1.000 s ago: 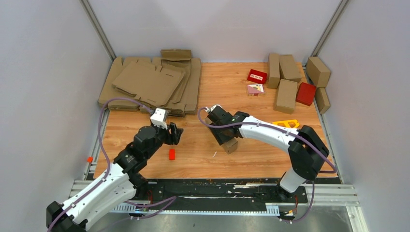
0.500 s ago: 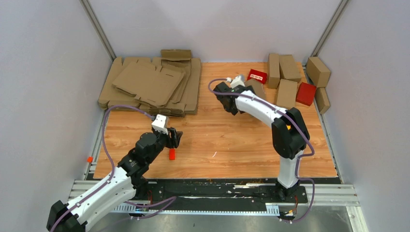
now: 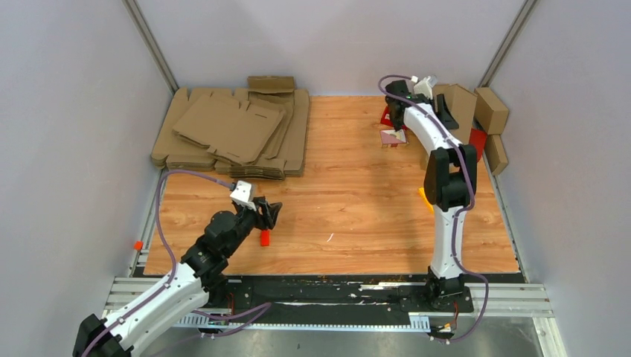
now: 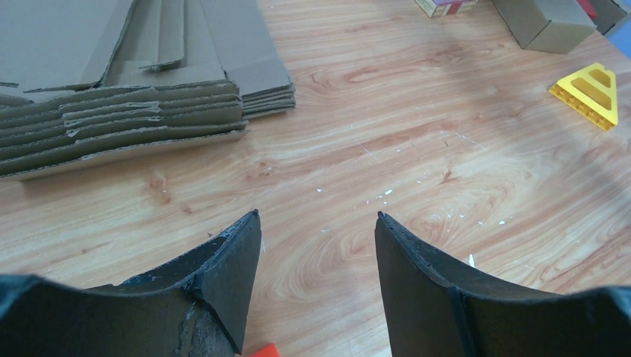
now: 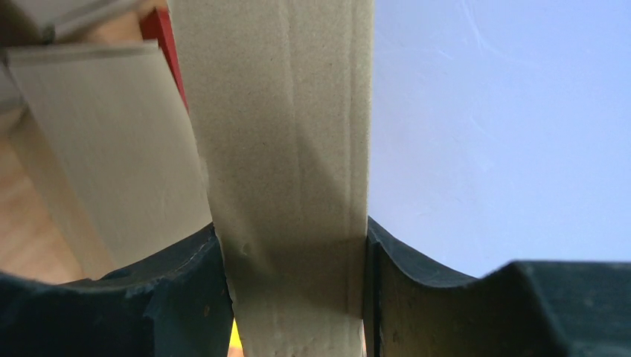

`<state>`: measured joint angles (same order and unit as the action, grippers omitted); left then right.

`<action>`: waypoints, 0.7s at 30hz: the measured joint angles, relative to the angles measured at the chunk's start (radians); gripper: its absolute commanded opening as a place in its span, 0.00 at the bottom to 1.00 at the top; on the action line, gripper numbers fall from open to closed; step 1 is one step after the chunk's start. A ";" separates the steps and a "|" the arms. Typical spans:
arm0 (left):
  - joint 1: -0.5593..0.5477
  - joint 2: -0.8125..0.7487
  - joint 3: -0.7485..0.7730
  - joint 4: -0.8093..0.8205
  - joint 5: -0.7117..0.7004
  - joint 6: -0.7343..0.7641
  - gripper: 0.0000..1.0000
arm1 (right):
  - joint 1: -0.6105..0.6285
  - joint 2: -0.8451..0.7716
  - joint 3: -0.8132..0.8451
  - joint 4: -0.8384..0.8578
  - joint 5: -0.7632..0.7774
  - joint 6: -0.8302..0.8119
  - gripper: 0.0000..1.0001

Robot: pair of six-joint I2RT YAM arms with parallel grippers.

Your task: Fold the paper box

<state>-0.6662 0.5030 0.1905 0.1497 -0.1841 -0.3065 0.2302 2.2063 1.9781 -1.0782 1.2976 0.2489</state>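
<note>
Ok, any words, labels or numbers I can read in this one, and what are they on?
No text can be read.
Small printed carton: coloured print, too small to read.
Red box: mostly hidden, nothing legible.
Paper box and flat cardboard sheets: plain brown, no markings.

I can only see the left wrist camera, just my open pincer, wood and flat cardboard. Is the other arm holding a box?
Observer: Yes. The right pincer is shut on a folded paper box.
Operator: Where is that arm?
Observer: It's stretched to the far right corner, beside the folded cartons there.
Operator: Is anything red near it?
Observer: A red box lies among those cartons.
</note>
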 measured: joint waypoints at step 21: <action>0.000 0.105 -0.055 0.140 0.026 0.038 0.64 | -0.120 0.463 0.380 1.204 -0.301 -1.067 0.93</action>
<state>-0.6662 0.6075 0.1352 0.2901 -0.1585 -0.2684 0.1101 2.6694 2.3581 0.1261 0.9970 -0.8177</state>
